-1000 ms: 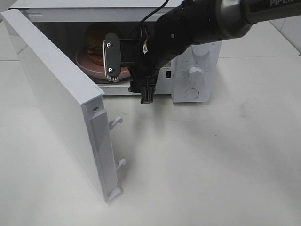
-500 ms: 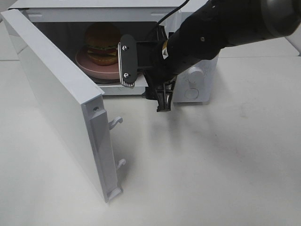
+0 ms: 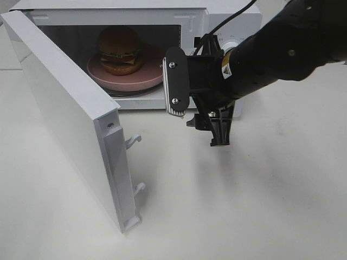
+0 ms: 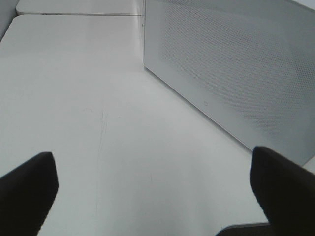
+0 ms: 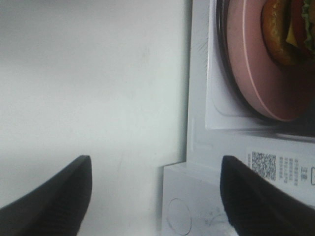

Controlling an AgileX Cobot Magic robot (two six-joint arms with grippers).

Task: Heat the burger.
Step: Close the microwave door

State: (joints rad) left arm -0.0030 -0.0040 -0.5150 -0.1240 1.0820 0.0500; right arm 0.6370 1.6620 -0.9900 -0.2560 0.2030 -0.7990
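1. The burger [image 3: 119,50] is sitting upright on the pink plate [image 3: 146,82], inside the microwave [image 3: 108,7], which is standing at the table's [image 3: 260,206] far edge, towards the far-left corner.
2. The door [image 3: 59,119] is hanging wide open, swung out over the table's left side.
3. The right gripper [image 3: 198,125] is hovering just outside the cavity mouth, fingers spread, pinching nothing.
4. The left gripper [image 4: 155,194] is showing only in its wrist view, fingers spread, empty, near the door's perforated face and apart from it.
5. Likely step: closing the door.
6. Doing it well probably means clearing the right arm from the doorway first, then pushing flat near the latch hooks [image 3: 134,142] and easing slowly so the plate isn't jolting.
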